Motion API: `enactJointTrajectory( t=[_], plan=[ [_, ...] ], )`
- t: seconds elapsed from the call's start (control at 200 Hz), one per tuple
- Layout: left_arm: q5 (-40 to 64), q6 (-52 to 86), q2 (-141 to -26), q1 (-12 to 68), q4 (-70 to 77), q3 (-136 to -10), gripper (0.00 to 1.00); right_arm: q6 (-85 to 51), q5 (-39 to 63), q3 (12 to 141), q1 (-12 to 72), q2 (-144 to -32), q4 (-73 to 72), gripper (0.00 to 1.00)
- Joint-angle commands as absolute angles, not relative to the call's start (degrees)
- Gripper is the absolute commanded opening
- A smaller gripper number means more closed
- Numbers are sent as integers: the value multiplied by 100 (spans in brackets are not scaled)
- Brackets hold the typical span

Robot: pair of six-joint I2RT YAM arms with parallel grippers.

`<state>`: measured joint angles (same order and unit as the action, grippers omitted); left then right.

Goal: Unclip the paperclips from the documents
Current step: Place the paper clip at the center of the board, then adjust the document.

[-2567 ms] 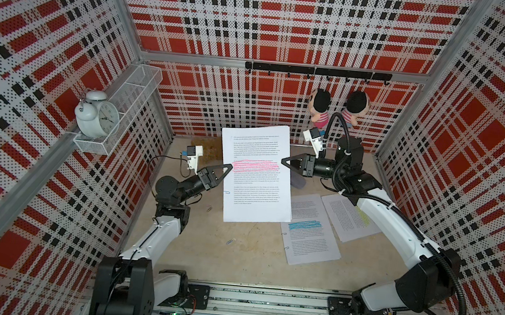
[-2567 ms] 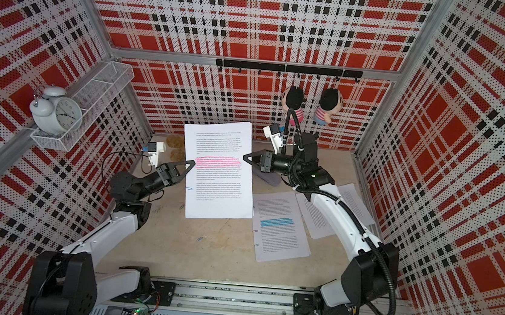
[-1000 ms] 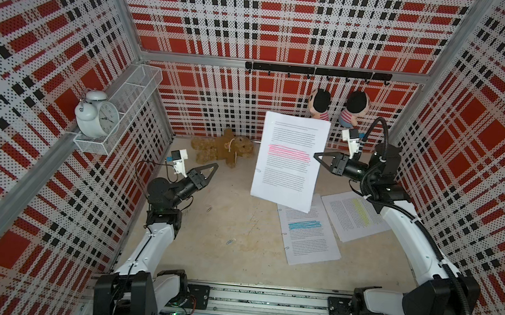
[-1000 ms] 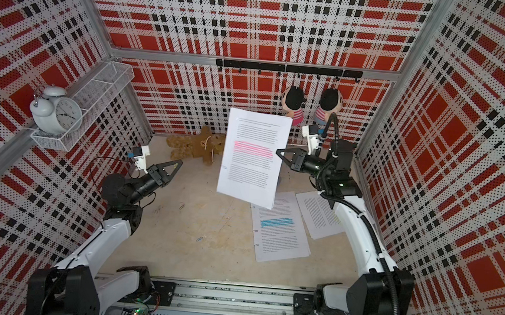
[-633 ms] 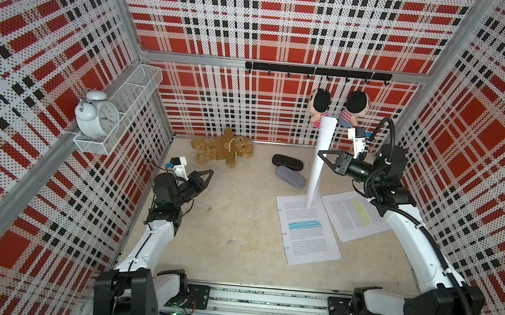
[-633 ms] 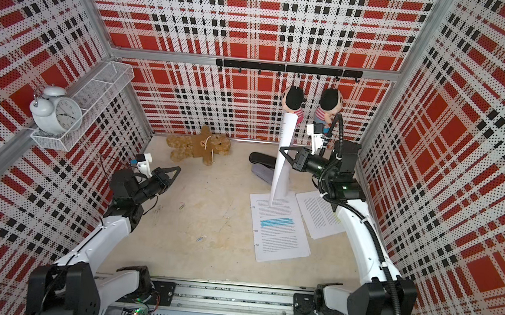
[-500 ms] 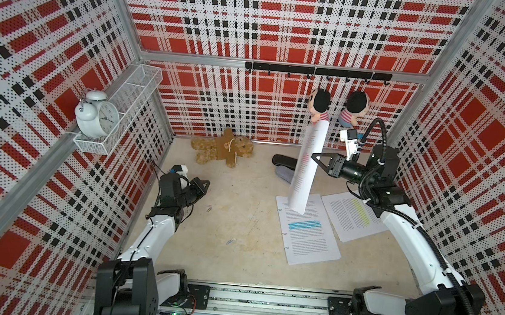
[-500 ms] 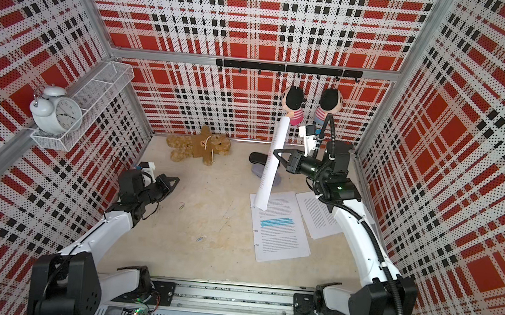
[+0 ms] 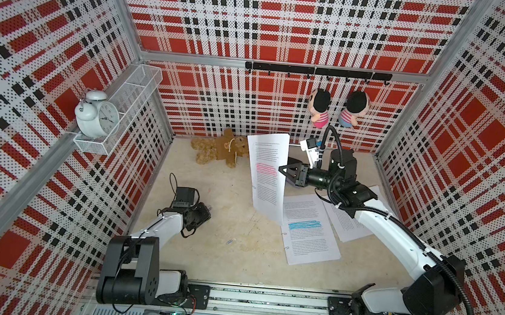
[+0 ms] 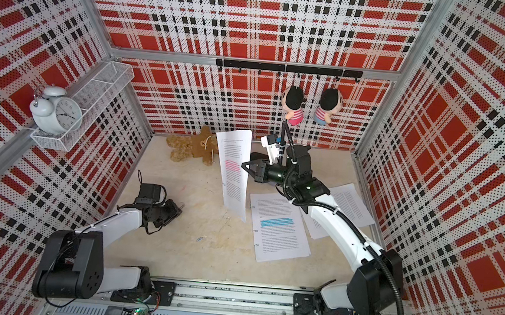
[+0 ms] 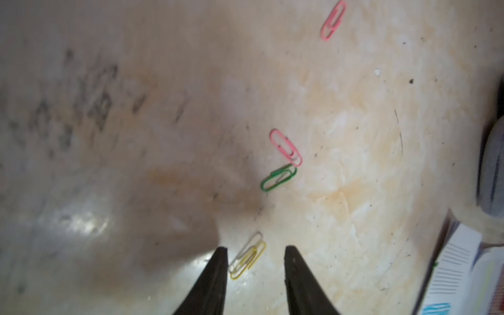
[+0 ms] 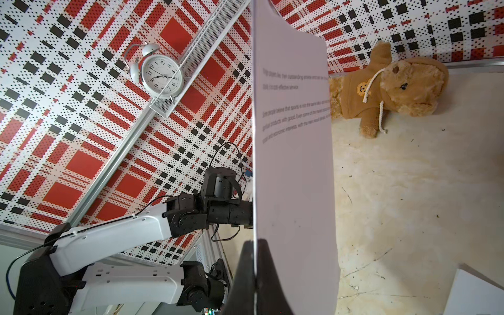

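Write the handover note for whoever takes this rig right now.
The left claw is open, low over the table, holding nothing.
The right claw is shut on the pink-band document, held upright.
Done: loose paperclips lie by the left claw.
The blue-band document and third document lie flat.
Left: small clips seem to sit on the blue-band document's edge; check all three.

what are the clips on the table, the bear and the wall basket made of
Clips: thin bent wire, glossy pink, green and yellow, likely coated; one looks bare silver.
Bear: fuzzy tan plush, with a smoother brown hoodie and a white cord.
Basket: white mesh, probably painted metal; the wall pattern shows through it.
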<state>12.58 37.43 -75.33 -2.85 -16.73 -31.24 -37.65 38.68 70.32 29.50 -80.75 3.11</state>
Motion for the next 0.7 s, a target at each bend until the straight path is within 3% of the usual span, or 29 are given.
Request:
enactJointTrajectory(
  t=[0.0, 0.13, 0.266, 0.521, 0.696],
  plan=[
    [1147, 3751, -7393, -322, -1860, -3329, 56, -3823, 3751, 7170, 3020, -8138, 63, 0],
    [1242, 3752, -7109, -356, -1910, -3696, 71, -3850, 3822, 7311, 3049, -8206, 161, 0],
    [1613, 3803, -6677, -393, -1328, -4011, 72, -3782, 3966, 7636, 3152, -8345, 467, 0],
    [3349, 5661, -6198, -464, 3016, -3212, 90, -3988, 4466, 8424, 3482, -8806, 611, 0],
    [3972, 6403, -6554, -470, 4878, -3155, 95, -4320, 4823, 8996, 3714, -9143, 514, 0]
  ],
)
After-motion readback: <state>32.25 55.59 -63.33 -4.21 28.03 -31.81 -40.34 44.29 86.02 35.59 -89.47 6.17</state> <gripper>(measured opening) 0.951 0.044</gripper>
